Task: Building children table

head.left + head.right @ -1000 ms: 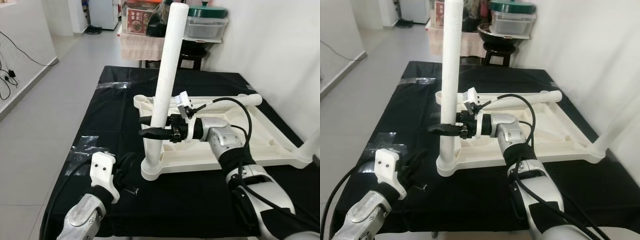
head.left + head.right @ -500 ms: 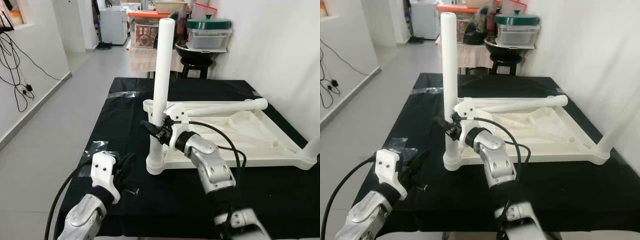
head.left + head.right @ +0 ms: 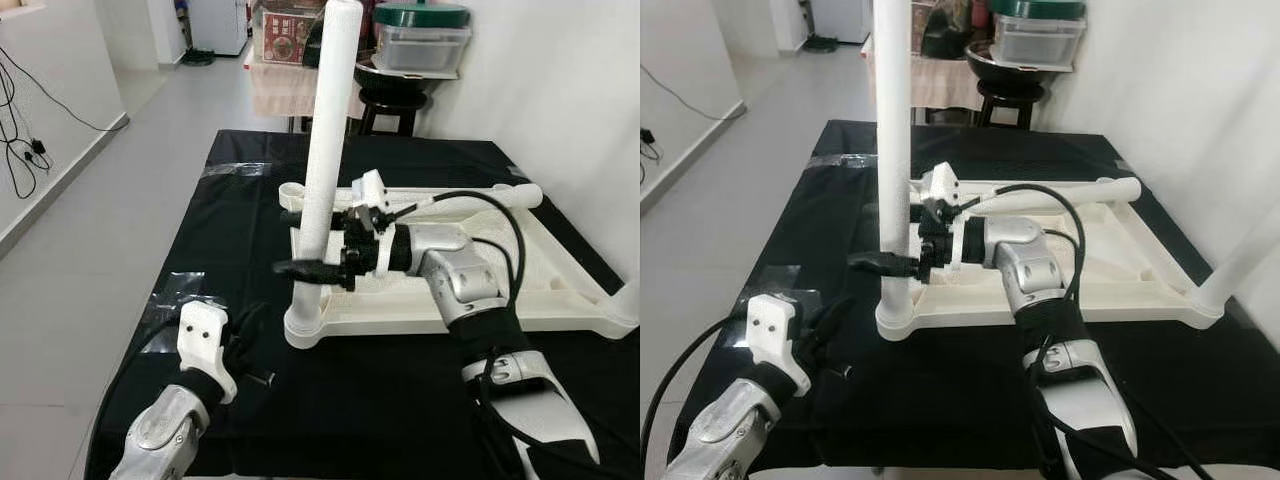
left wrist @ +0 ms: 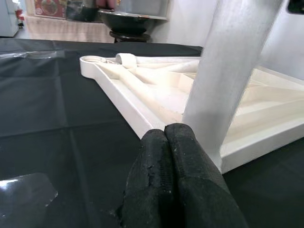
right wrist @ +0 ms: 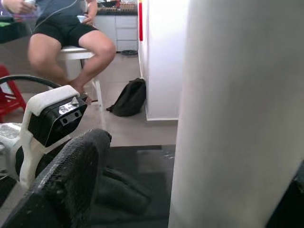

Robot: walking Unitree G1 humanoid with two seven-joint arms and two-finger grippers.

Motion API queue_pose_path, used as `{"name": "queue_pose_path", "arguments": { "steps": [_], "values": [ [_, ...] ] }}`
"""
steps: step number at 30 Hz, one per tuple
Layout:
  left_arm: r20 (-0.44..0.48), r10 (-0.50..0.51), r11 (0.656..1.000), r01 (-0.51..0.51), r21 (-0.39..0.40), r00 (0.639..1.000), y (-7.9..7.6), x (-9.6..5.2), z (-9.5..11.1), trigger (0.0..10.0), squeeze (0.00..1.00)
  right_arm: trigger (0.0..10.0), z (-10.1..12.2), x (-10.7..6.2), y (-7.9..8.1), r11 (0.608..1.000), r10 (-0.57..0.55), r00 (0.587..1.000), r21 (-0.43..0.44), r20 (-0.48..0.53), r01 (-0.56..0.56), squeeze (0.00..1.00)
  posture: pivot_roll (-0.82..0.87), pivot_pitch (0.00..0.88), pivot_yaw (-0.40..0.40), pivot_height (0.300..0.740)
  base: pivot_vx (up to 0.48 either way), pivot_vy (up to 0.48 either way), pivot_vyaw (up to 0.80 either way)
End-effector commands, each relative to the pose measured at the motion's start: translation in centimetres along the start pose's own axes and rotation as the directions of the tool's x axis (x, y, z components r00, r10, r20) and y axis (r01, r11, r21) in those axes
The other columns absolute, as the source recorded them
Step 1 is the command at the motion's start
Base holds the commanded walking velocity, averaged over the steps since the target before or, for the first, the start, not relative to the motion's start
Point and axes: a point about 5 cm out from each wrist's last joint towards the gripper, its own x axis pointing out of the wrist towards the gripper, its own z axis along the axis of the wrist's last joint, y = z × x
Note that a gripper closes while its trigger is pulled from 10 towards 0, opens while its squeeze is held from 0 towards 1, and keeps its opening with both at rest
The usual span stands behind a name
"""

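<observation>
White leg [image 3: 325,150] between right pincer [image 3: 300,245] fingers.

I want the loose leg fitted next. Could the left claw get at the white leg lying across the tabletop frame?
Probably not from here: the left claw sits low at the near table edge, and the upright leg and right claw stand between it and the lying leg.

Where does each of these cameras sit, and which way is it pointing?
Left eye: on the head, looking down at the upturned table on black cloth; both arms show.
Right eye: beside it, same scene.
Left wrist: on the left arm, looking along shut fingers toward the leg.
Right wrist: on the right arm, against the leg, one finger showing.
Shared: all see the leg.
</observation>
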Motion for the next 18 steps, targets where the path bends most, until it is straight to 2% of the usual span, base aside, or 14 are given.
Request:
{"name": "queue_pose_path", "arguments": {
  "steps": [1,3,7,8,9,18],
  "values": [
    [-0.002,-0.007,1.0,0.007,-0.003,1.0,-0.2,-0.1,0.0,10.0,0.0,10.0,0.5,-0.3,-0.4,1.0,0.016,1.0,-0.002,0.017,-0.016,0.0,0.08,0.0,-0.096,0.74,0.0,0.0,0.0],
    [-0.003,-0.01,1.0,0.01,-0.003,1.0,-0.3,-0.1,0.0,10.0,0.0,10.0,0.8,-0.2,-1.2,1.0,-0.012,1.0,0.013,0.022,0.012,0.0,0.09,0.0,-0.101,0.74,0.0,0.0,0.0],
    [-0.003,-0.011,1.0,0.011,-0.003,1.0,-0.4,-0.1,0.0,10.0,0.0,10.0,0.8,-0.2,-1.4,1.0,-0.019,1.0,0.022,0.023,0.018,0.0,0.1,0.0,-0.103,0.74,0.0,0.0,0.0],
    [-0.003,-0.011,1.0,0.011,-0.002,1.0,-0.5,-0.1,0.0,10.0,0.0,4.4,0.9,-0.2,-1.6,0.999,-0.012,0.999,0.037,0.032,0.011,0.0,0.1,0.0,-0.105,0.74,0.0,0.0,0.0],
    [-0.003,-0.011,1.0,0.011,-0.002,1.0,-0.6,-0.1,0.0,10.0,0.0,0.0,0.8,-0.3,-1.6,0.999,0.009,0.999,0.053,0.038,-0.011,0.0,0.1,0.0,-0.108,0.74,0.0,0.0,0.0],
    [-0.003,-0.012,1.0,0.012,-0.004,1.0,-0.8,-0.2,0.1,10.0,0.0,0.0,0.5,-1.3,-1.7,0.996,0.033,0.998,0.08,0.05,-0.037,0.0,0.09,0.0,-0.102,0.74,0.0,0.0,0.0]
  ]
}}
